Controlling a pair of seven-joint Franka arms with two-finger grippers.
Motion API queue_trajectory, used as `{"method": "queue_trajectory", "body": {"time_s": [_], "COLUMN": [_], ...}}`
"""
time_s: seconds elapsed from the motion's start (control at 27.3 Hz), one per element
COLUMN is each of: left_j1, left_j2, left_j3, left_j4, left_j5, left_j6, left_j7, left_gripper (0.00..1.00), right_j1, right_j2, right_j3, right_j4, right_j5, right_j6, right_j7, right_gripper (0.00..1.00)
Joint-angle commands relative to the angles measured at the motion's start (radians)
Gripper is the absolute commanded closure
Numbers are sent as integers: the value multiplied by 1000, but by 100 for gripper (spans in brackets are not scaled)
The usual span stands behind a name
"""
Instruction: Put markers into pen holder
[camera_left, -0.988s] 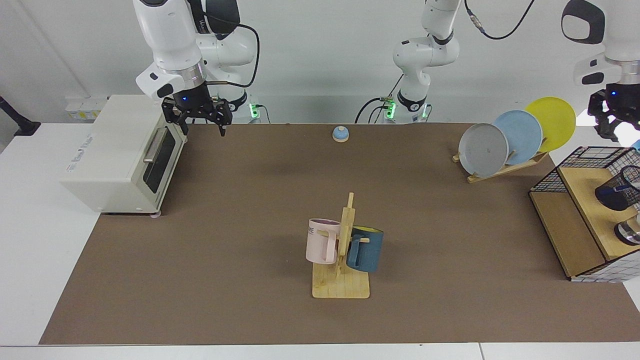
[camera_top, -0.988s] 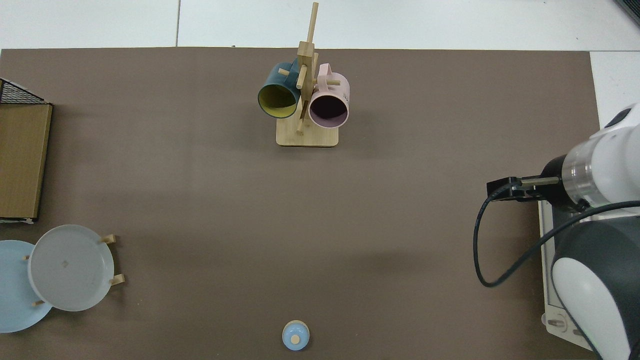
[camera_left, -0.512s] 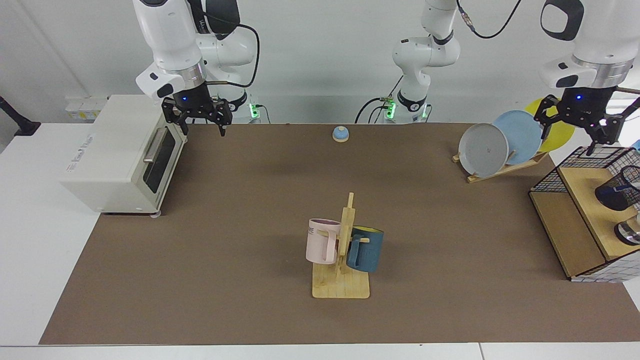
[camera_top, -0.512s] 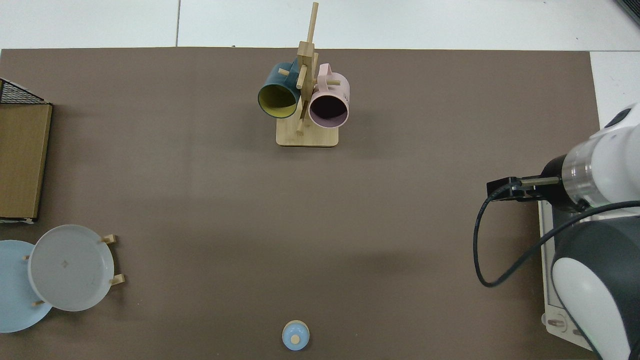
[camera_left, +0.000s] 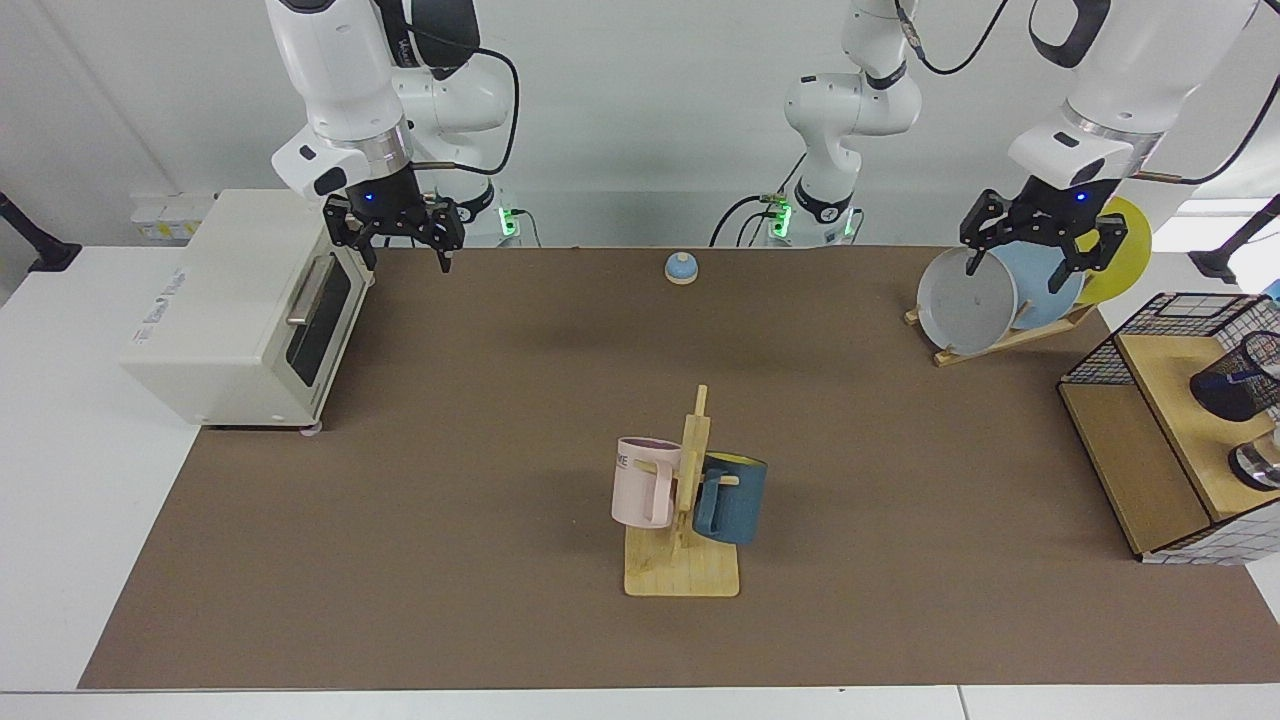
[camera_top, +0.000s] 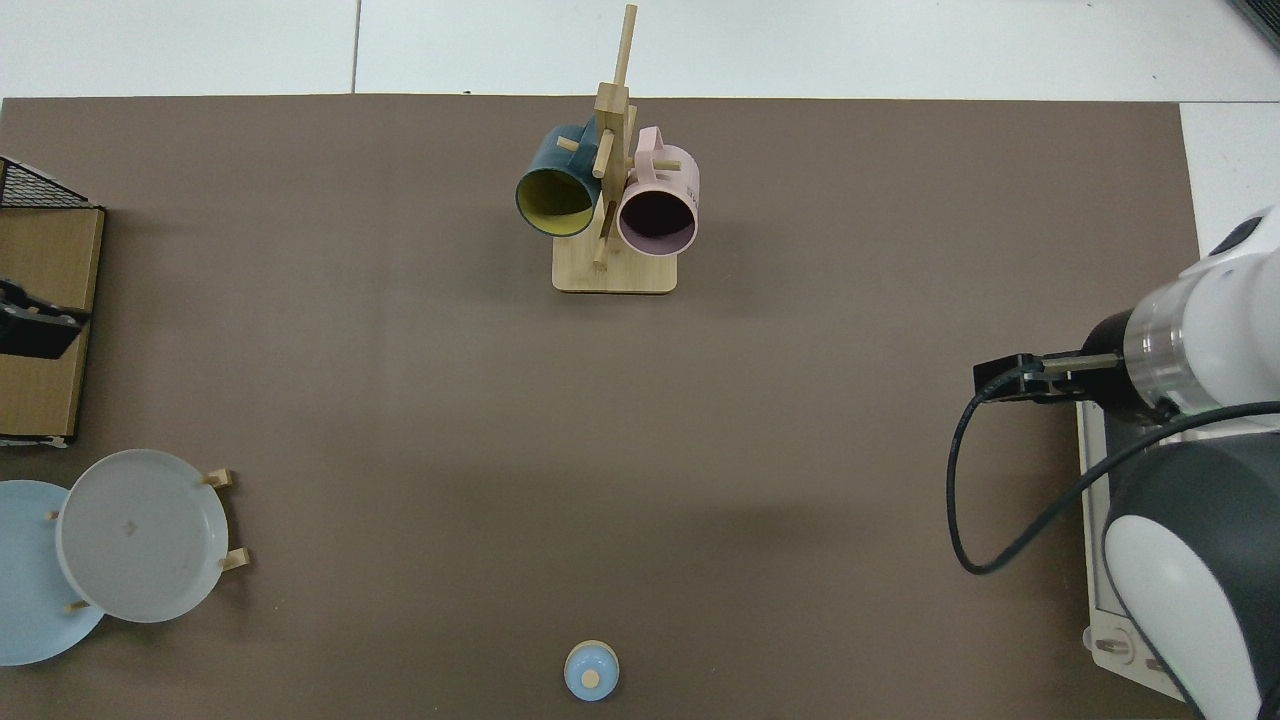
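The pen holder (camera_left: 1238, 383) is a small black mesh cup on the wooden shelf at the far right edge of the facing view. A blue end of a marker (camera_left: 1243, 377) shows inside it. My left gripper (camera_left: 1030, 275) hangs open and empty in front of the plates, well to the left of the holder. In the top view a dark part of the left gripper (camera_top: 35, 328) shows at the left edge. My right gripper (camera_left: 403, 260) waits open beside the toaster oven, holding nothing. The top view shows the right arm's wrist (camera_top: 1120, 370).
A black wire basket (camera_left: 1180, 310) surrounds the wooden shelf (camera_left: 1170, 400), where a shiny metal round object (camera_left: 1258, 465) stands. A plate rack (camera_left: 1010, 335) holds three plates. A mug tree (camera_left: 685, 500) stands mid-table, a white toaster oven (camera_left: 230, 310) far left, and a small blue dome (camera_left: 681, 267) at the back.
The left arm has swung away from the basket at the view's right edge to in front of the plates. The right arm has not moved.
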Motion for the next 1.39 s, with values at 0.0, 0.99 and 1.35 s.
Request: {"method": "queue_trajectory", "body": {"time_s": [0.0, 0.99, 1.35], "left_j1": [-4, 59, 59], "left_j2": [-33, -122, -122], "left_j3": [-38, -95, -93], "left_j4": [-28, -154, -151], "left_j5": [-27, -27, -26], "left_j6": [-33, -44, -47], "left_j7": [-176, -193, -191], "left_gripper": [0, 0, 0], "right_j1": [-17, -17, -17], "right_j2": [-9, -9, -9], "right_j3": [5, 5, 5], "right_j4": [-8, -8, -8], "right_j5": [25, 25, 24], "right_j6": [12, 12, 12], "right_j7": [-31, -31, -31], "right_gripper": [1, 1, 1]}}
